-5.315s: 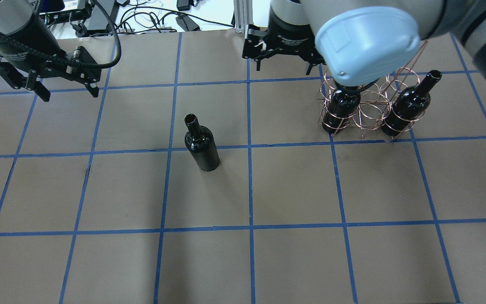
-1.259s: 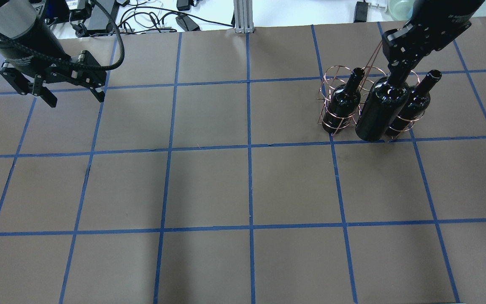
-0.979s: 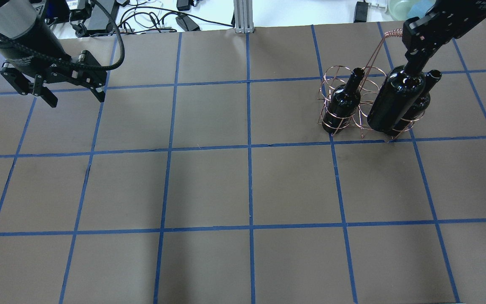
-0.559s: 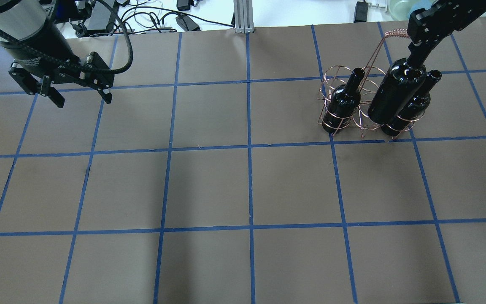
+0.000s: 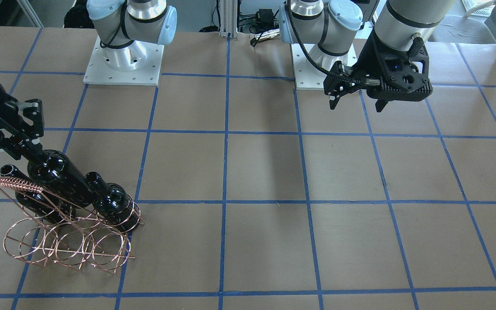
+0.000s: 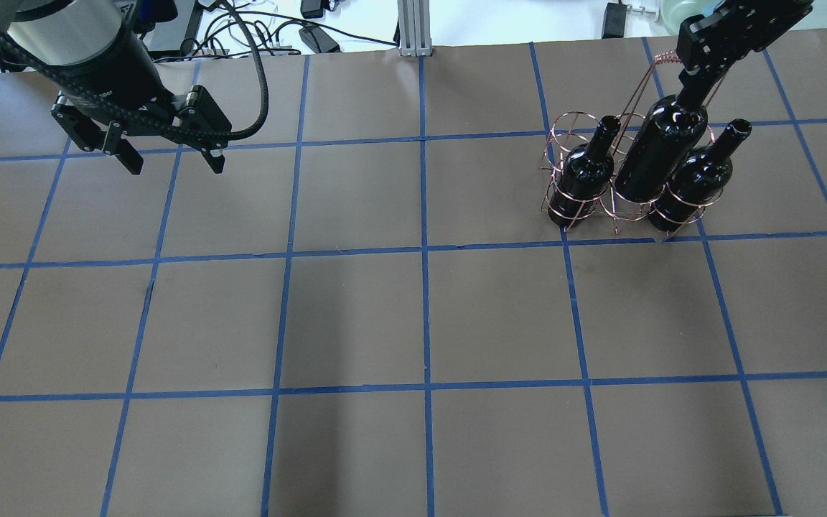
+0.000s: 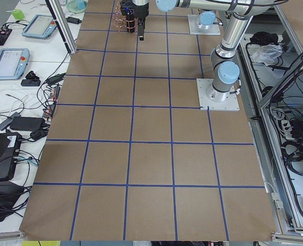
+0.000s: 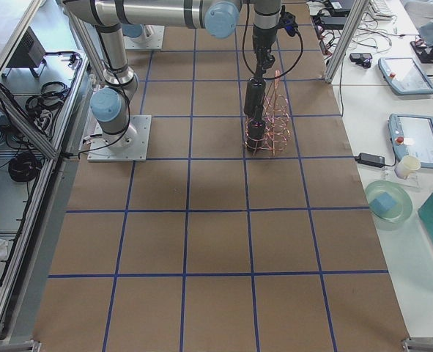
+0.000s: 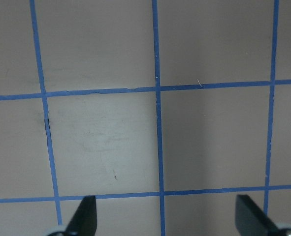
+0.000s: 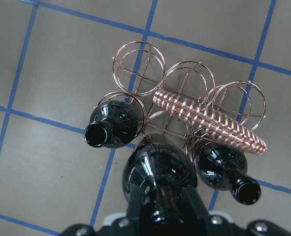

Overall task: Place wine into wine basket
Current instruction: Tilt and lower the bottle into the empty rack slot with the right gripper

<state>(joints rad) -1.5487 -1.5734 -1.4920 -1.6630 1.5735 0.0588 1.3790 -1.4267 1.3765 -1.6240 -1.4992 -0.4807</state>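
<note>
Easing the glossy black glass wine bottle [image 6: 654,154], clamped at its neck by the closed right tool [image 6: 693,90], straight down into the middle ring of the copper wire basket [image 10: 209,118], upper right in the overhead view, means steering clear of the two seated black bottles [image 6: 584,176] beside it, while the left tool [image 6: 173,161] hangs wide open and empty.

Glossy glass wine [image 6: 652,159], copper-wire wine basket [image 10: 207,119]

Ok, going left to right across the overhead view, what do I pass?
left gripper → left seated bottle → the wine, gripped at its neck → right seated bottle. The right gripper and wine basket overlap these, so they are left out.
</note>
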